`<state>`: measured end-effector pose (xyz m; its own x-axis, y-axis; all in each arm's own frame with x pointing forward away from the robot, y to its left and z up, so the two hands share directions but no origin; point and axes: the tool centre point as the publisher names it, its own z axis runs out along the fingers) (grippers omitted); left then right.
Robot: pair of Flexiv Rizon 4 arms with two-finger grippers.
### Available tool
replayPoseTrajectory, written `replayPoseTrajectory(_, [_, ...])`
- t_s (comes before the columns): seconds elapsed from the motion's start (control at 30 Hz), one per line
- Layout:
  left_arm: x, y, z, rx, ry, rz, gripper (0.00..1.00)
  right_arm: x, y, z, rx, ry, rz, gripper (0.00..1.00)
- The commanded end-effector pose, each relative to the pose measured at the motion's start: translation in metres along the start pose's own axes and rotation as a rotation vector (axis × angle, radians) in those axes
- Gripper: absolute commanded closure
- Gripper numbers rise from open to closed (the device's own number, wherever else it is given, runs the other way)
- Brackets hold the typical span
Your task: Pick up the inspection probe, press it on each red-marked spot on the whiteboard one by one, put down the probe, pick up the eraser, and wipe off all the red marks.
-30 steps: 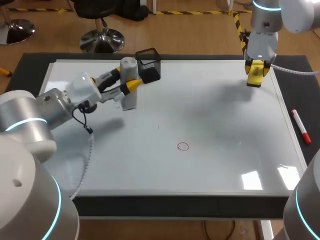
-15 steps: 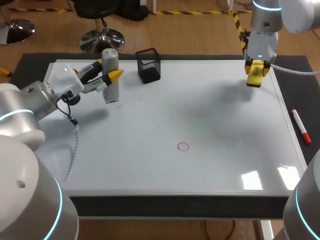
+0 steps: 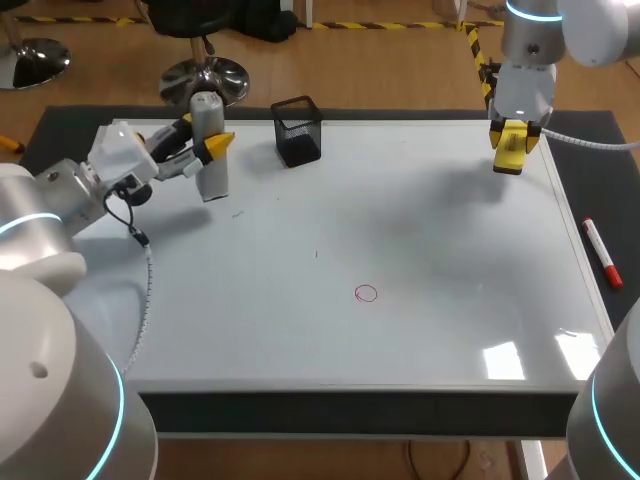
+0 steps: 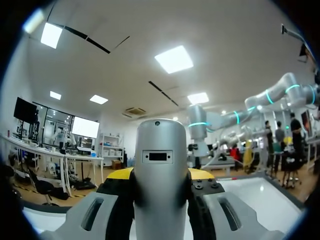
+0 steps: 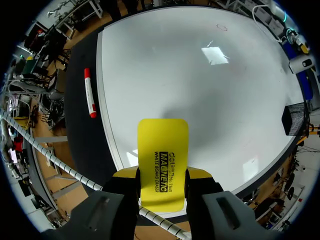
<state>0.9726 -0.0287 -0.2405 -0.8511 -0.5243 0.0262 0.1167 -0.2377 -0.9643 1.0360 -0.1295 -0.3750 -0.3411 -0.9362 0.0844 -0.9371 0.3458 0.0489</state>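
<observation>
Whiteboard (image 3: 420,220) covers most of table. Left gripper (image 3: 203,138): jaws narrowly parted, clamped on both sides of grey probe (image 3: 213,178), which stands upright over board's far left corner, near black mesh holder (image 3: 298,130). Right gripper (image 5: 162,182): jaws pinch yellow eraser (image 5: 163,150) above board's far right edge. Red marker (image 3: 602,252) on dark mat, right of board. Red circle mark (image 3: 366,293) near board's middle. Probe's lower end cut off in left wrist view; contact with board unclear.

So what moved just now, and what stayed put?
The left tool, shut on the gray probe, swung away from the black mesh cup toward the far left corner of the whiteboard. The right tool kept holding the yellow eraser in place; the red circle and marker did not move.
</observation>
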Motion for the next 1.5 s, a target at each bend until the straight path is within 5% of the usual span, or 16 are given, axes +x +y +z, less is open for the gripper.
replayPoseTrajectory(0.03, [-0.002,0.001,0.001,0.009,0.004,-0.002,1.0,0.0,-0.001,-0.001,0.0,0.003,-0.002,1.0])
replayPoseTrajectory(0.77, [-0.001,-0.003,0.001,0.016,0.01,0.001,1.0,0.0,-0.001,-0.001,0.0,0.003,-0.002,1.0])
replayPoseTrajectory(1.1, [-0.001,-0.003,0.001,0.016,0.01,0.001,1.0,-0.039,0.026,-0.004,0.01,0.011,-0.121,1.0])
replayPoseTrajectory(1.5, [-0.001,-0.003,0.001,0.016,0.01,0.001,1.0,-0.1,0.103,-0.022,0.061,-0.005,-0.312,1.0])
